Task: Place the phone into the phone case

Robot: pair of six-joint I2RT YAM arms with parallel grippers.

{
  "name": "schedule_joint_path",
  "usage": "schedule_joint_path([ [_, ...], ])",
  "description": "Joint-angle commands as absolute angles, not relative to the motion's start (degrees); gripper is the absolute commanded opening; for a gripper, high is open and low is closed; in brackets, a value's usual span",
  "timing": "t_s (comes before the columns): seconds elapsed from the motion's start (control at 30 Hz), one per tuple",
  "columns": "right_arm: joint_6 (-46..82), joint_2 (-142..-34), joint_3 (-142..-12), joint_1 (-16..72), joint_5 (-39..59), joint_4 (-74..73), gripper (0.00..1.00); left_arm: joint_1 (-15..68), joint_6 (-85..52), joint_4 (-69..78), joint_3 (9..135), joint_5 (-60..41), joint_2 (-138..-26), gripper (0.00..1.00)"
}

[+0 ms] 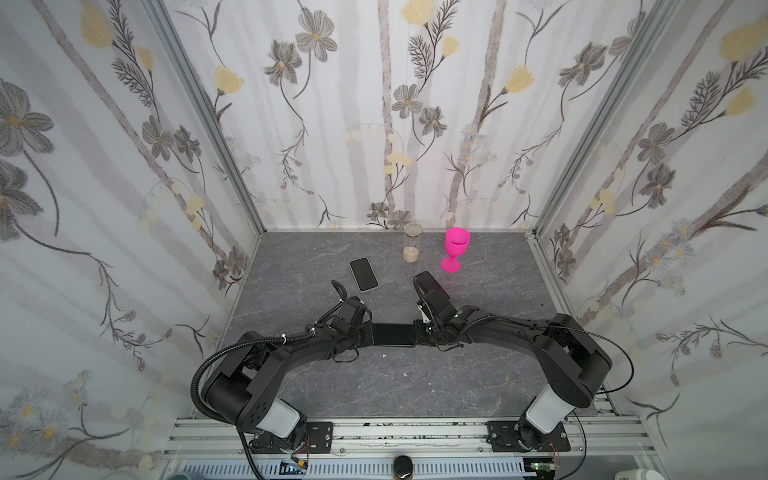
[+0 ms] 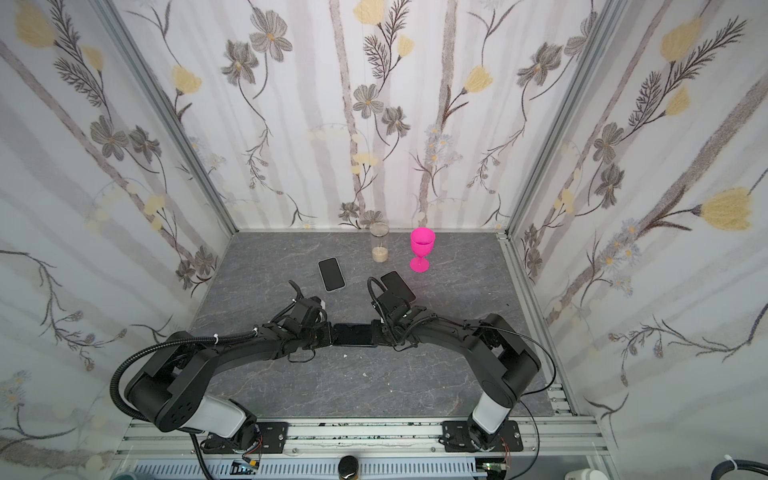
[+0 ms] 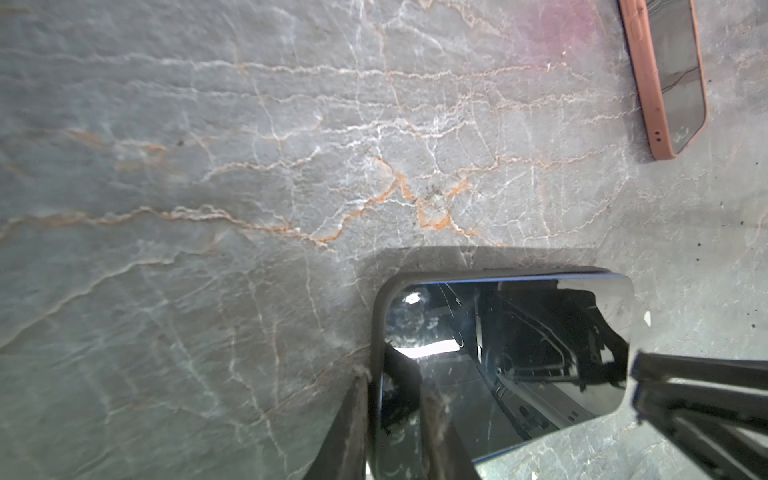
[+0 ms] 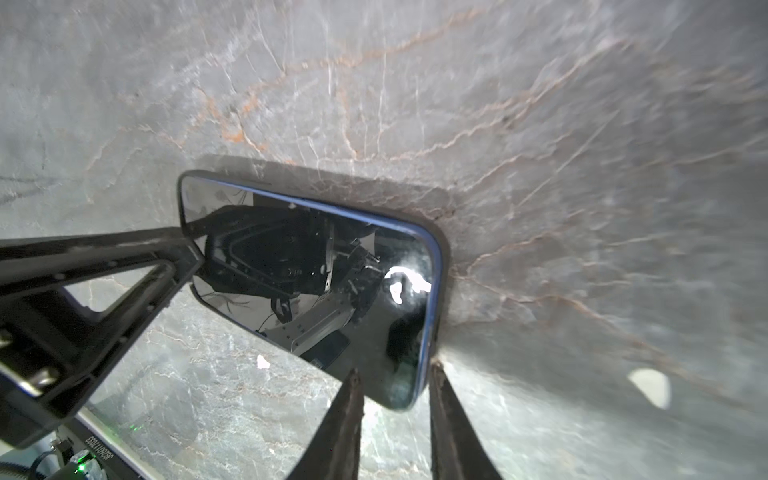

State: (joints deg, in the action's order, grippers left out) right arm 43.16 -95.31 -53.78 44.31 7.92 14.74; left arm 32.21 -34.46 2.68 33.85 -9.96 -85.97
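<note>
Two pincers, left gripper point(image 3: 395, 382) and right gripper point(image 4: 394, 370), clamp nearly closed on opposite ends of one glossy black rectangular phone point(image 1: 394, 334), mid-frame. One salmon-rimmed phone lies flat, above-left of it.

So the phone point(image 1: 394, 334) is a slim slab with a glossy black screen and a thin blue edge. It sits screen-up and pretty much level, crosswise over the middle of the counter point(image 1: 374, 386), with the left claw point(image 3: 397, 380) and right claw point(image 4: 394, 370) each clamped on a short end. Outside that blue edge a matte dark-grey rim hugs it, which looks like the phone case point(image 3: 377, 324), but I can't tell how far it's seated or whether the pair touches the counter.
</note>
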Motion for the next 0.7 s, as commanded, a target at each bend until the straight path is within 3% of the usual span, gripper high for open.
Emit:
schedule_joint_path([
  [0.0, 41.8, -94.1, -54.1, 44.4, 6.4, 17.7, 0.27, 32.3, -33.5, -0.6, 33.6, -8.6, -85.7, 0.22],
  [0.43, 41.5, -96.3, -54.1, 44.7, 7.7, 15.7, 0.14, 32.2, -33.0, -1.0, 34.3, -9.4, -85.2, 0.22],
  [0.67, 40.9, -97.5, -54.2, 44.7, 8.6, 16.0, 0.13, 32.3, -33.0, -1.1, 34.4, -9.2, -85.3, 0.22],
])
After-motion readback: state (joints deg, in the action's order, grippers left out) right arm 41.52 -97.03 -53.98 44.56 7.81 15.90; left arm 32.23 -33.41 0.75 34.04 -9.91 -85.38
